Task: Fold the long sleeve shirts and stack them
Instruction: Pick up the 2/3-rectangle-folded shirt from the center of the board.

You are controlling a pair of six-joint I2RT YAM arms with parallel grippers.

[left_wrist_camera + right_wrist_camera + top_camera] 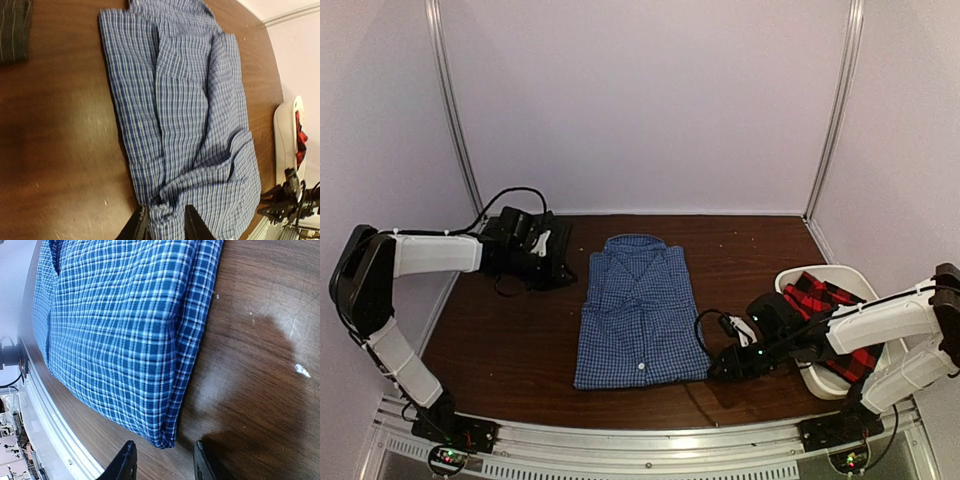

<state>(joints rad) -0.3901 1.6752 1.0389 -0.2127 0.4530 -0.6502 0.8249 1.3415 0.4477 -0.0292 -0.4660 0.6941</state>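
- Blue fine-check gingham button-up shirt (640, 310): lies folded into a long rectangle in the middle of the dark brown wooden desk (520, 340), with its collar at the far end and its hem at the near end.
- White plastic tub (788, 282): stands on the desk's right side, well apart from the blue shirt.
- Red-and-black plaid shirt (825, 300): lies crumpled inside the tub.
- Dark charcoal cloth (12, 30): only a piece shows at the edge of the left wrist view, apart from the blue shirt.
- Right hand (164, 445): low at the blue shirt's near right corner, fingers apart on either side of the folded edge and not clamping it.
- Left hand (165, 210): at the shirt's far left, fingers partly apart with bunched blue cloth showing between them. I cannot tell whether it is pinched.
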